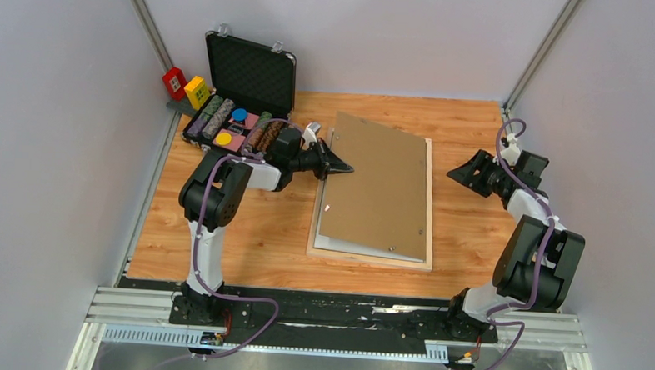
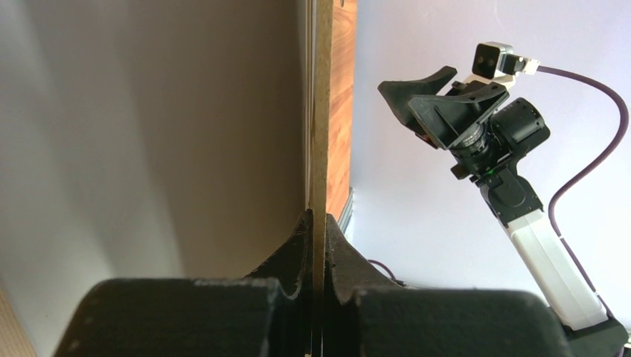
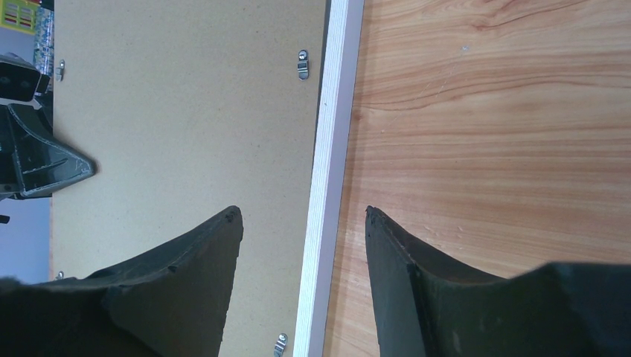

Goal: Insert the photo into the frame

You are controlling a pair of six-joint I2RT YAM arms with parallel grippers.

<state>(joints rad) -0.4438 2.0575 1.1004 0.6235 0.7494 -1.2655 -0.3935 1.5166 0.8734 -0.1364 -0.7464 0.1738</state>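
The left gripper point(image 1: 344, 167) is clamped tight on the left edge of the brown backing board point(image 1: 380, 183). The board lies skewed over the frame point(image 1: 428, 202), its far-left corner poking past the frame's far rail. The frame rests flat mid-table. A pale sheet point(image 1: 326, 240) peeks out along the board's near-left edge; whether it is the photo cannot be told. The right gripper point(image 3: 303, 214) hangs half-wide and empty by the frame's right rail. Bare table point(image 1: 255, 232) lies left, near and right; a black case point(image 1: 250, 69) stands far left.

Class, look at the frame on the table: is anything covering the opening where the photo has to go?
Yes. A brown backing board lies askew over the frame, covering most of its opening. The left gripper pinches the board's left edge.
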